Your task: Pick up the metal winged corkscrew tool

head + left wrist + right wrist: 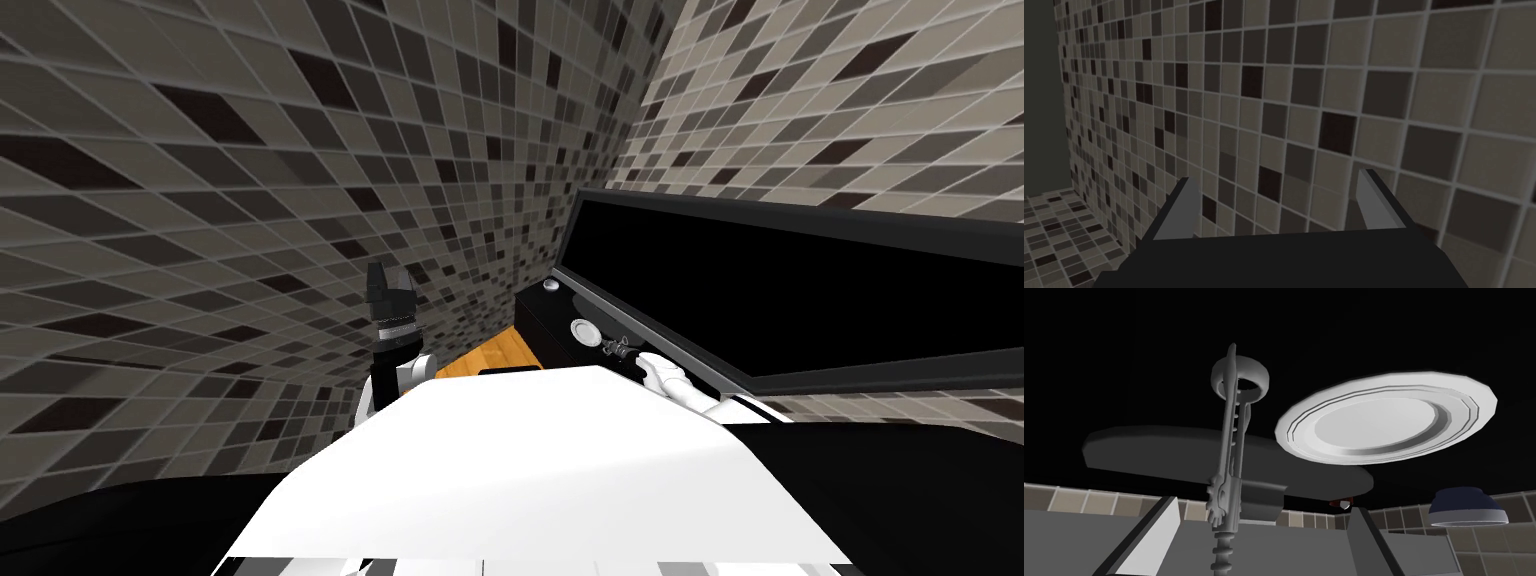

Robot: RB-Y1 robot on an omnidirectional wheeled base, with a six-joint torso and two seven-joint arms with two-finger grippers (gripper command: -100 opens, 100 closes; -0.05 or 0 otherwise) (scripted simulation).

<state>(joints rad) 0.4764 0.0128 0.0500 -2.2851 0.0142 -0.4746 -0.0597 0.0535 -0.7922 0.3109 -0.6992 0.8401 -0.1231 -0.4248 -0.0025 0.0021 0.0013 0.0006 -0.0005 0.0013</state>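
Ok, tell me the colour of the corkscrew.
The corkscrew is plain grey all over; the right wrist view shows it best.

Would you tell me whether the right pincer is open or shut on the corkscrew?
Open: the right pincer has its fingers wide apart, the corkscrew between them, untouched.

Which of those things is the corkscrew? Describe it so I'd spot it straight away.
Look at the black ledge in the tiled corner, where a round white plate lies. Just beside the plate, in front of the right hand, lies the corkscrew. It is the only long, thin grey thing there, with a ring at one end and a spiral screw at the other.
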